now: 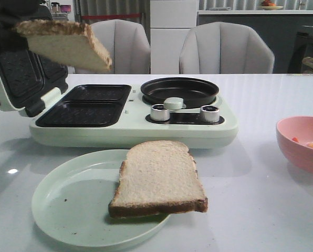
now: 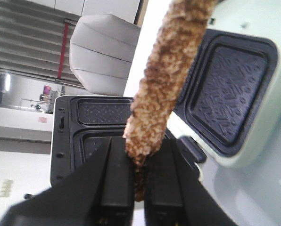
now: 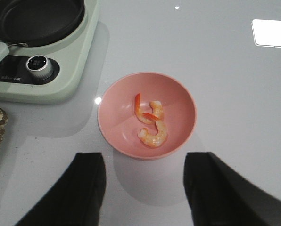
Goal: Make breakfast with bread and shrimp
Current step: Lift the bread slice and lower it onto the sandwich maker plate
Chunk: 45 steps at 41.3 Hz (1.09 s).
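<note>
The left gripper (image 2: 139, 181) is clenching one slice of bread (image 1: 67, 44) by its crust edge and carrying it in the air above the open lid (image 1: 25, 76) of the breakfast maker (image 1: 135, 113), probably so that it can be lowered flat into one of the two dark waffle plates (image 1: 91, 105) lying exposed beside the lid. In the front view this lifted slice is tilting, its broad face turned down and toward the camera, its long axis running from the gripped end at upper left down to the free corner at lower right, which is pointing toward the plates. In the left wrist view it is showing edge-on, a brown crust rising away from the fingers. The second slice (image 1: 159, 178) is lying flat, half on the pale green plate (image 1: 67, 205) and overhanging its rim toward the right, crust edge nearest the camera, apparently waiting its turn. The round pan (image 1: 180, 90) is sitting bare. The right gripper (image 3: 145, 188) is hovering released, jaws spread wide, above the pink bowl (image 3: 178, 101) on the worktop (image 3: 235, 94), seemingly poised for the shrimp (image 3: 152, 122), which are lying curled together in the bowl's bottom.
</note>
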Tool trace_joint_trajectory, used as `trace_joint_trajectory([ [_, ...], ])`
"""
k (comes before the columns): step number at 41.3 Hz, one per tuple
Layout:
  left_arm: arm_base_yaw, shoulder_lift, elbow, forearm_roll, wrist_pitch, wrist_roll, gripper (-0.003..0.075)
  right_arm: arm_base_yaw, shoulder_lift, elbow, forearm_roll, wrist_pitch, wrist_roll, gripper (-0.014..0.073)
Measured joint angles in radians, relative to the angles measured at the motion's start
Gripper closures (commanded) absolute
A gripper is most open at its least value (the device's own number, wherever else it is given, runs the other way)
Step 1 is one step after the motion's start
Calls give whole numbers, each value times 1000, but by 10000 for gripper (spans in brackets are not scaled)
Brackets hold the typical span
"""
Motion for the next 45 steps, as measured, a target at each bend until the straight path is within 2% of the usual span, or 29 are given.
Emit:
trace_joint_trajectory([
  [8,132,125,-153,9,-96,21,621,0,0,0,0,0,0,107],
  [22,306,471,-473,18,-236,95,621,0,0,0,0,0,0,107],
  [35,402,704,-716,20,-277,155,621,0,0,0,0,0,0,107],
  [45,454,793,-784,28,-355,159,617,0,0,0,0,0,0,107],
])
